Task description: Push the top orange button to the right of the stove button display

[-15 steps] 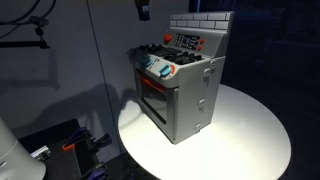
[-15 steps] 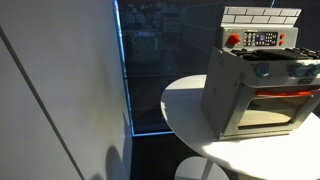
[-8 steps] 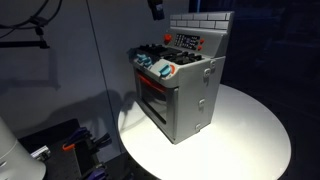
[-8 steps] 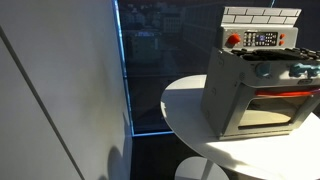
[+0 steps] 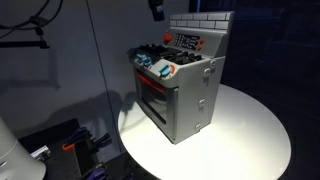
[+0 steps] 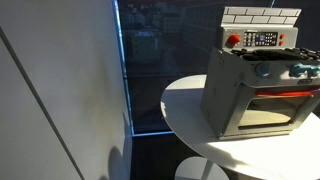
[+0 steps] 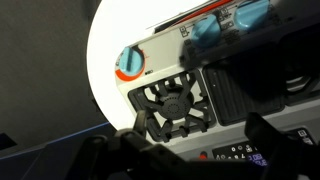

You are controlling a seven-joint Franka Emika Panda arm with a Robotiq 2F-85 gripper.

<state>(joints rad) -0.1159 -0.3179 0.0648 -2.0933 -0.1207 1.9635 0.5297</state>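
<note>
Dark at the top edge of an exterior view, my claw (image 5: 155,8) hangs above-left of the stove button display (image 5: 188,42); it's fully open. The top orange button (image 6: 284,37) sits just right of that display, so it lies below me and rightward.

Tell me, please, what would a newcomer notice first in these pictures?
The grey toy stove stands out, brightly lit on a round white table in a dark room. A white brick back wall rises above its small button display. The wrist view looks down on a black burner grate and a blue-and-orange knob.
</note>
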